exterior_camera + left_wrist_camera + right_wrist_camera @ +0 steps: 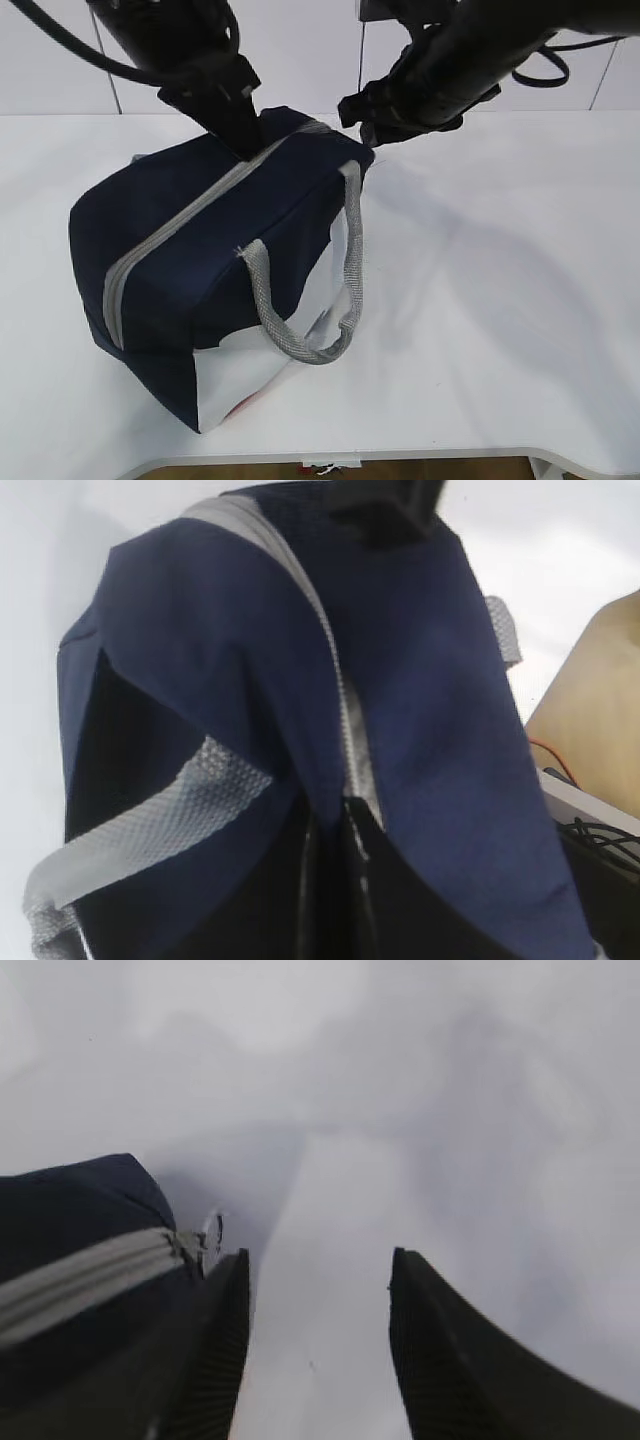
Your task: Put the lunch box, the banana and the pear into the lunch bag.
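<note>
Exterior view first: we see the lunch bag [215,280] sitting on the white bench [500,300], left of centre, tipped a bit so its grey zipper [180,225] runs diagonally along the top, zipped shut as far as we can see. One grey handle [320,300] loops down the near side over the white end panel. The left tool [240,135] comes down onto the far end of the bag's top, right at the zipper line. The right tool [370,128] hangs just past the bag's far right corner, above the bench, not holding anything we can make out. No lunch box, banana or pear in sight anywhere.

Left wrist view: we're looking along the navy fabric with the zipper strip running up the middle. The left tool's [335,880] dark fingers are squeezed together at the bottom, pinching the zipper seam of the bag [430,680], fabric bunching up around them. A grey handle [150,830] lies off to the left.

Right wrist view: the right tool [315,1350] has its two fingers spread well apart with only bare bench between them. The bag's corner [80,1220] sits just beside the left finger, with the little metal ring pull [212,1232] at the zipper's end, close to that finger but not gripped.
</note>
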Action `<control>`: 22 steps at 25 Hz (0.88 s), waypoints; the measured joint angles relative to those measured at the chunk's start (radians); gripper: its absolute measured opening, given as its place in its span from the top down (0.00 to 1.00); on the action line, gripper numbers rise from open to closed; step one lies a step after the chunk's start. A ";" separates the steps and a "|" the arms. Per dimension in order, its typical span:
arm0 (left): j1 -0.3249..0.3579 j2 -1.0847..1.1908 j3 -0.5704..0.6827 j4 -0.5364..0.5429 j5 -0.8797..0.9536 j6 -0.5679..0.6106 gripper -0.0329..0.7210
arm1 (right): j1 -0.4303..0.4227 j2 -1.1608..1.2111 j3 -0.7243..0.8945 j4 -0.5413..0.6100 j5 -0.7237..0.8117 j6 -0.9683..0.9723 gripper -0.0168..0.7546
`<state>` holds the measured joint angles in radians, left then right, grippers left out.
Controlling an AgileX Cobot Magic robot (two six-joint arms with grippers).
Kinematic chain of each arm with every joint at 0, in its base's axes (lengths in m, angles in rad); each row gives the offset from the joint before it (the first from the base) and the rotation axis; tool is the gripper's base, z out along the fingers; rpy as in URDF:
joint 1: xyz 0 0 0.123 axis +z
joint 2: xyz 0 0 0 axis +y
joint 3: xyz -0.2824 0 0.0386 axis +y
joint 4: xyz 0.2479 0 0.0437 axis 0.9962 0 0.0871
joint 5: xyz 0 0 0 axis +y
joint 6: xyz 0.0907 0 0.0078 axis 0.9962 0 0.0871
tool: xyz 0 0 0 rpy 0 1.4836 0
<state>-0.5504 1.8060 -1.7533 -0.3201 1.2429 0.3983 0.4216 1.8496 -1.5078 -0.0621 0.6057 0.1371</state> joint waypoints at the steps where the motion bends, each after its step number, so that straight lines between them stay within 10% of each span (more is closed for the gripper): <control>1: 0.000 0.000 0.000 0.000 0.000 0.000 0.95 | 0.000 -0.011 0.000 -0.011 0.023 0.000 0.48; 12: 0.000 0.000 0.000 0.063 0.000 -0.076 0.54 | 0.000 -0.166 -0.097 -0.041 0.372 -0.006 0.48; 22: 0.000 -0.099 0.000 0.156 0.000 -0.094 0.51 | 0.000 -0.216 -0.156 -0.027 0.636 -0.038 0.48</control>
<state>-0.5504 1.7074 -1.7533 -0.1643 1.2429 0.3042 0.4216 1.6340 -1.6636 -0.0889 1.2418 0.0990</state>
